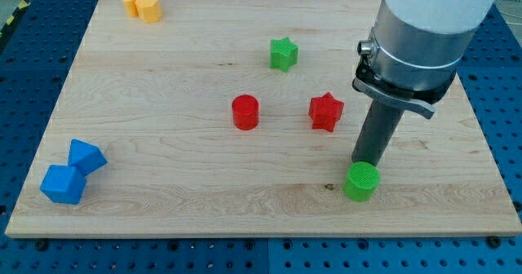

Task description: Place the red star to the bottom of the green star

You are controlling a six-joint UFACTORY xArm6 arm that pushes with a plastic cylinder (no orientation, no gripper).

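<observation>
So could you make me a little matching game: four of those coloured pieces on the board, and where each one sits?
Things:
1. green star
2. red star
3. green cylinder
4. blue blocks

Places:
A. view's bottom left corner
B. right against my tip, just below it
C. nearest the view's top of these four
D. just right of the red cylinder

Pairs: 1-C, 2-D, 3-B, 4-A

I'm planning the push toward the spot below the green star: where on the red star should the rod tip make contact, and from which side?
Judging by this view, press the red star on its right-hand face, from the view's right, nudging it left until it sits under the green star. My tip rests lower right of it, by the green cylinder.
</observation>
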